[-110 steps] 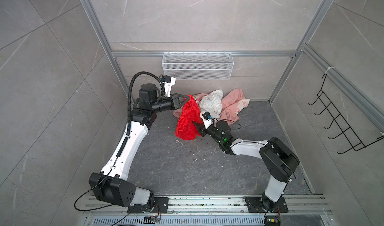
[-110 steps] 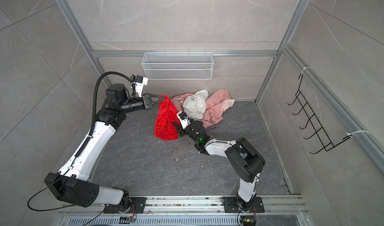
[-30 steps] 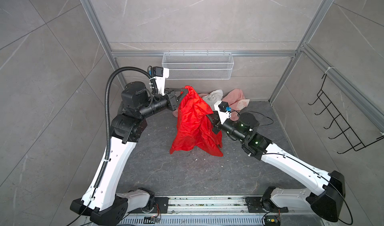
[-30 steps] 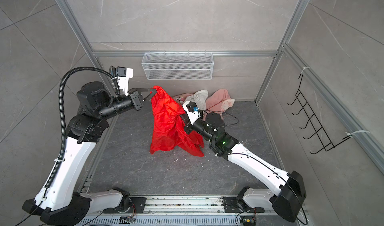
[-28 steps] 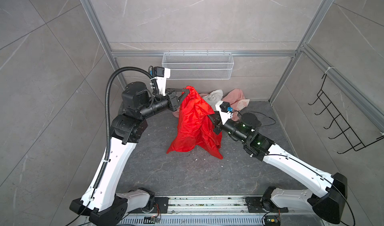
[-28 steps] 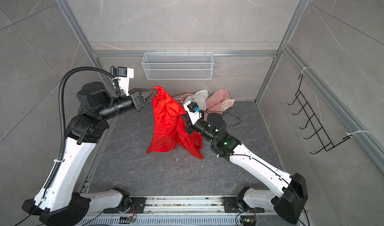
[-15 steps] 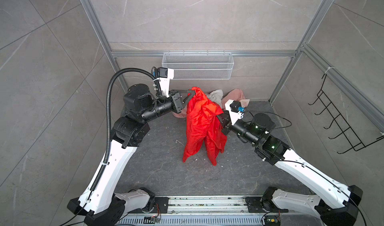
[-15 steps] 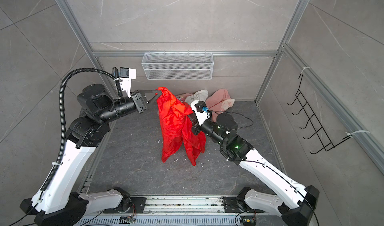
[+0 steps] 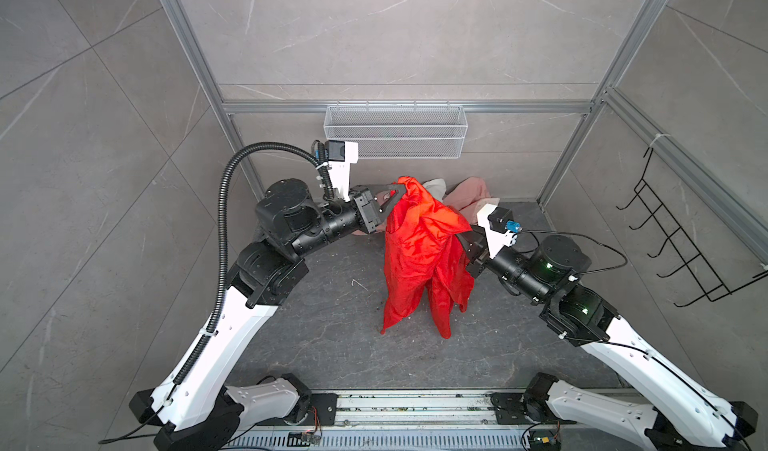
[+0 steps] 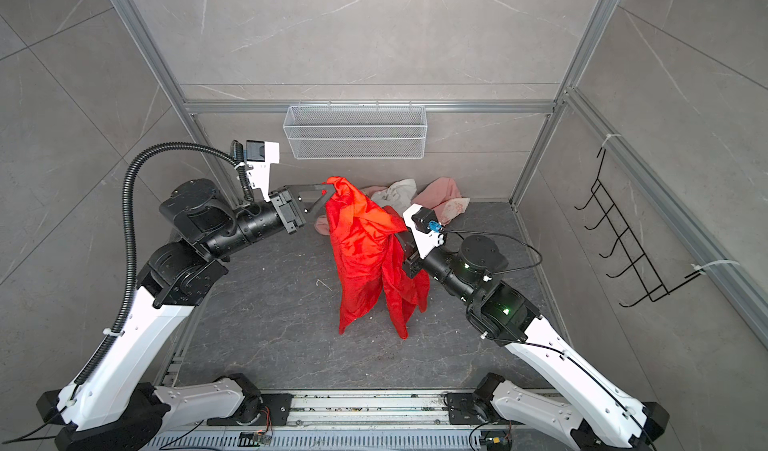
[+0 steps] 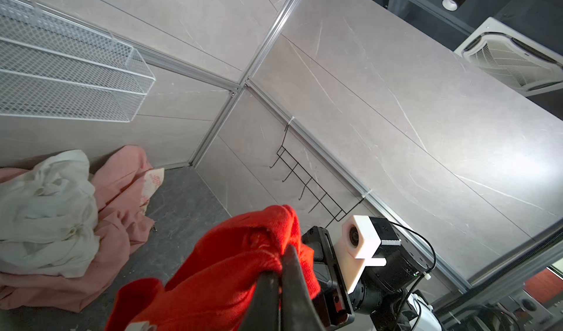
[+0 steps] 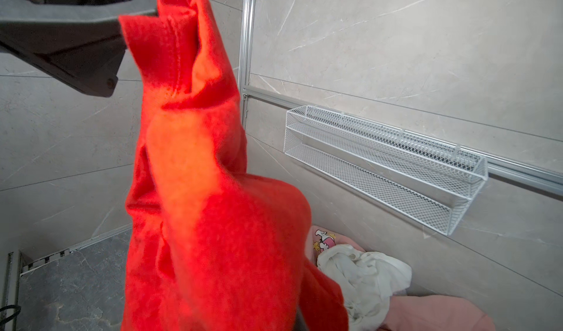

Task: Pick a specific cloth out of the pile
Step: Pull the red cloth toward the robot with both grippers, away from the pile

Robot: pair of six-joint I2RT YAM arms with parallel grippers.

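While I am watching both top views, the left gripper (image 9: 400, 187) (image 10: 329, 187) is clamping its black jaws tight on the top fold of the bright red, thin, slightly shiny cloth (image 9: 419, 258) (image 10: 361, 258). The left wrist view is showing the same pinch, with the two fingers (image 11: 289, 271) pressed together and red fabric (image 11: 231, 271) bunched between them. The right gripper (image 9: 462, 233) (image 10: 402, 232) is sitting closed at a second high point of the cloth, lower than the first. Its jaws are buried in the fabric, so I am judging that hold from the ridge of fabric running between the two grippers.

From those two points the cloth is hanging in long folds over the middle of the dark grey stone-look floor (image 9: 332, 328). I cannot tell whether its lowest tips are touching the floor. In the right wrist view the cloth (image 12: 207, 192) is filling about a third of the frame, with the left gripper (image 12: 122, 18) biting its top edge.

Behind it, against the back wall, the pile (image 9: 471, 193) (image 10: 419, 197) is lying apart from the cloth: a crumpled white garment (image 11: 45, 210) (image 12: 365, 280) resting on a salmon-pink garment with a cartoon print (image 11: 122, 192) (image 12: 432, 317). Above the pile, a white wire mesh basket (image 9: 395, 133) is hanging on the wall, and a black wire hook rack (image 9: 673, 249) is hanging on the right wall.
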